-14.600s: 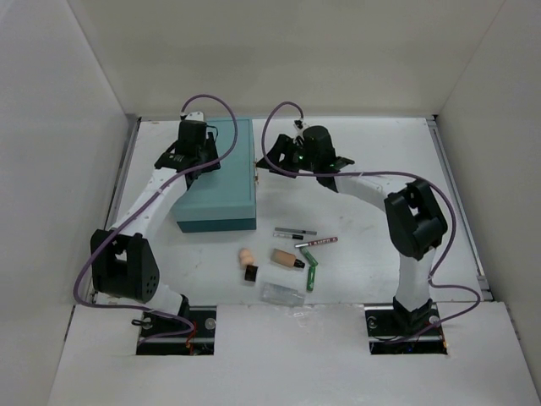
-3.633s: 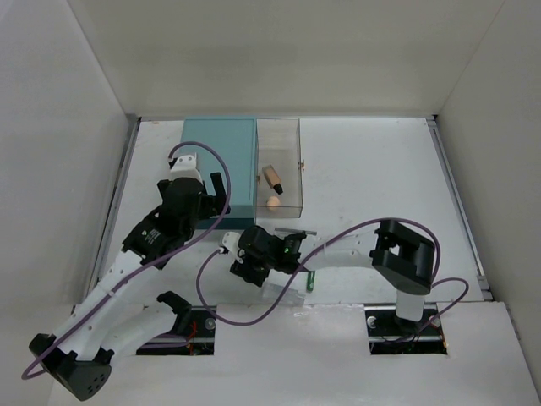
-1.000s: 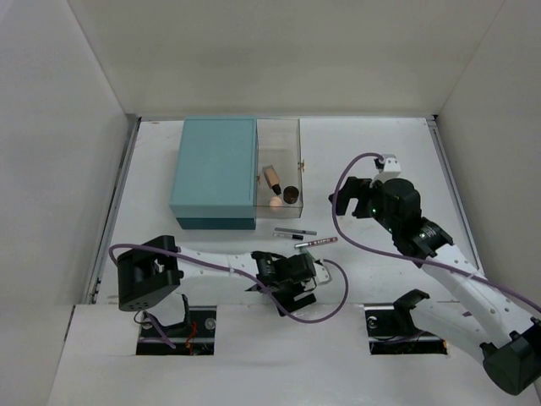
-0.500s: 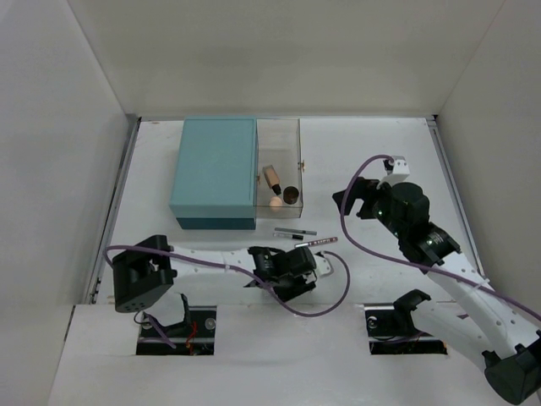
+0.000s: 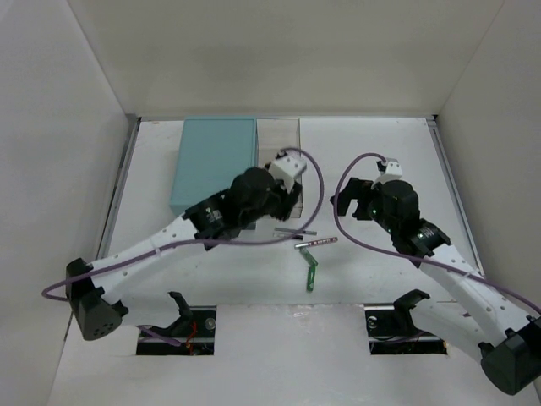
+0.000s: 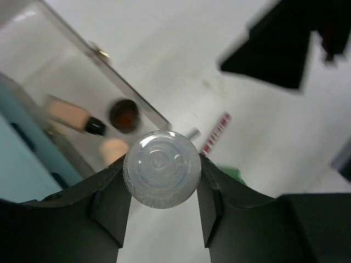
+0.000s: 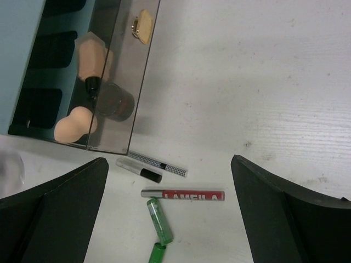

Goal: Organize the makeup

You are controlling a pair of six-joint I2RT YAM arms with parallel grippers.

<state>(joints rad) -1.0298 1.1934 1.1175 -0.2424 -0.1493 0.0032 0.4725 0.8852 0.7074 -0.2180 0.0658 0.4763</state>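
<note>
The white table [image 5: 380, 152] sits inside plain white walls, with the teal box [image 5: 215, 165] at its far left and a clear tray [image 7: 118, 60] lying right beside it.

Your left gripper [image 6: 162, 192] is pinching the clear bottle [image 6: 162, 167] between both fingers. From the wrist camera you see its rounded end, held clear of the table. The hand hangs over the near corner of the tray. Below it in the tray lie the tan tube [image 7: 90, 57], the beige sponge [image 7: 74, 125] and a small dark pot [image 7: 115, 103], close together.

Just outside the tray's near edge you have the grey pencil [image 7: 156, 162], with the pink pencil [image 7: 182, 194] beside it and the green stick [image 7: 160, 221] nearer to you. All three lie loose on the table.

Your right gripper [image 5: 348, 201] hovers to the right of the tray with its fingers spread wide and nothing in them.

You look to be partway through: three pieces are in the tray, one is in the air and several are on the table. The step in hand is dropping off the bottle. Bring the left hand in over a bare part of the tray, away from the tube and pot, lower it, then open the fingers. The tray's wall is thin and clear, so approach from above rather than from the side.
</note>
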